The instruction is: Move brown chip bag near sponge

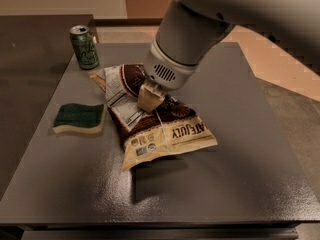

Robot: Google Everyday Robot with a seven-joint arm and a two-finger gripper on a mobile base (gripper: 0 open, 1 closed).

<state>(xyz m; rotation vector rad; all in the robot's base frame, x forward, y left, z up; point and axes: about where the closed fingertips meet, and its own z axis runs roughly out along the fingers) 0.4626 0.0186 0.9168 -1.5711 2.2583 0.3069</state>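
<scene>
The brown chip bag (160, 129) is lifted at its middle, its cream lower end hanging toward the front. My gripper (150, 98) is opening at the bag's crumpled middle, under the big grey arm that comes in from the upper right. The sponge (80, 118), green top over pale yellow foam, lies flat on the table to the left of the bag. The bag's left edge is a short gap from the sponge.
A green drink can (84, 46) stands upright at the back left of the dark grey table (200, 194). The table's edges run at the front and right, with a tan floor (280, 64) beyond on the right.
</scene>
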